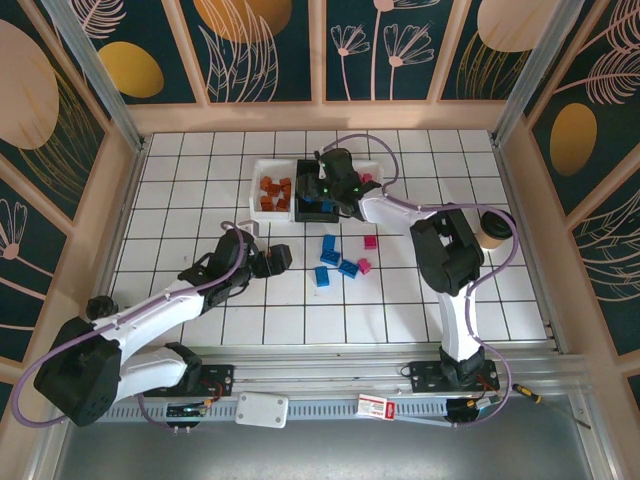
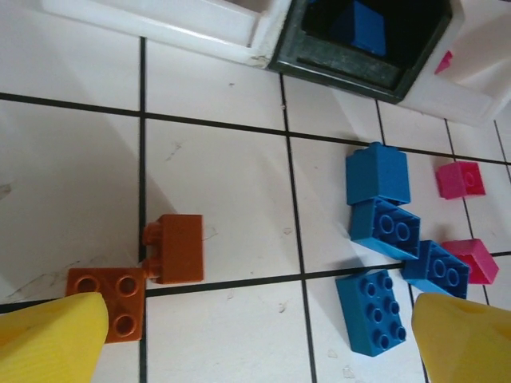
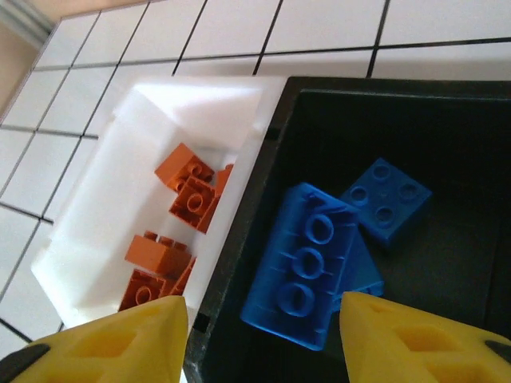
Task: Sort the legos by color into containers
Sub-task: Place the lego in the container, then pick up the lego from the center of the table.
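Blue bricks (image 3: 307, 263) lie inside the black bin (image 3: 471, 144), my right gripper (image 3: 263, 335) half open above them. Short of that bin, my left gripper (image 2: 255, 343) hangs wide over two touching orange bricks (image 2: 177, 249); I'd straddle just one.

I am looking into a robot test cell in a lab, not a home. A left arm (image 1: 160, 310) and a right arm (image 1: 460, 320) are sitting bolted to a metal rail (image 1: 330, 375). Purple cables (image 1: 362, 136) are trailing over a white tiled tabletop (image 1: 300, 320), and wood-framed panels (image 1: 265, 50) printed with leaves are walling it in on three sides.
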{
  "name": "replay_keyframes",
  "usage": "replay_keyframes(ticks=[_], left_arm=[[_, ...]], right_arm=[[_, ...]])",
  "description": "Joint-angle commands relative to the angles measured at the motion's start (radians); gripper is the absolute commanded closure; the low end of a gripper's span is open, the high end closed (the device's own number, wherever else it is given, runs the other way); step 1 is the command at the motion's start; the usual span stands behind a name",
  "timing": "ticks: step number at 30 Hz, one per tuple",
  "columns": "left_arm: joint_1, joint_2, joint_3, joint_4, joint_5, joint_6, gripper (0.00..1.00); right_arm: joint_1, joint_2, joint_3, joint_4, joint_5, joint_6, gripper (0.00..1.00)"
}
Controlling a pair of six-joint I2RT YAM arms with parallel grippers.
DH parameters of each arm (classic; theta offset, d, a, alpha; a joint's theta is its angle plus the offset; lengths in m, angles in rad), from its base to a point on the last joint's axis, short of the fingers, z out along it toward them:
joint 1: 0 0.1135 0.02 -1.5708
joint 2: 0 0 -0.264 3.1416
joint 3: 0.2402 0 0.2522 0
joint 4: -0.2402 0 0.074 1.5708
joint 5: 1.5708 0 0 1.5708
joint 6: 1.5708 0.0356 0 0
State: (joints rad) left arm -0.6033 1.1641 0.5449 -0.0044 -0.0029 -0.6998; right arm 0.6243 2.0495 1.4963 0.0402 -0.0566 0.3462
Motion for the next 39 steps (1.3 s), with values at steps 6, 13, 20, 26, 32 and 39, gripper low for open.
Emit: replay_keyframes(ticks=[6,13,20,26,32,39], left_arm=[[-0.162,0.142,0.081,0.018,-0.029,0.007,0.04],[-0.289,0.360,0.195,0.038,-0.096,0.008,0.11],[-0.357,0.515,0.316,-0.050,-0.251,0.042,0.19],[-0.360,0.622,0.344,-0.089,-0.298,0.039,0.31],[-0.359,0.655,0.341,-0.066,-0.306,0.038,0.48],[-0.359,0.562,0.291,-0.044,-0.310,0.031,0.76]], right_arm=[[0.003,-0.287,-0.300,0.120,0.052,0.032,0.43],[0.002,-0.536,-0.593,0.163,0.104,0.057,0.43],[-0.006,-0.752,-0.764,0.143,0.143,0.076,0.42],[-0.009,-0.863,-0.835,0.129,0.153,0.093,0.41],[-0.009,-0.902,-0.864,0.129,0.147,0.103,0.41],[-0.009,-0.920,-0.901,0.129,0.159,0.116,0.41]])
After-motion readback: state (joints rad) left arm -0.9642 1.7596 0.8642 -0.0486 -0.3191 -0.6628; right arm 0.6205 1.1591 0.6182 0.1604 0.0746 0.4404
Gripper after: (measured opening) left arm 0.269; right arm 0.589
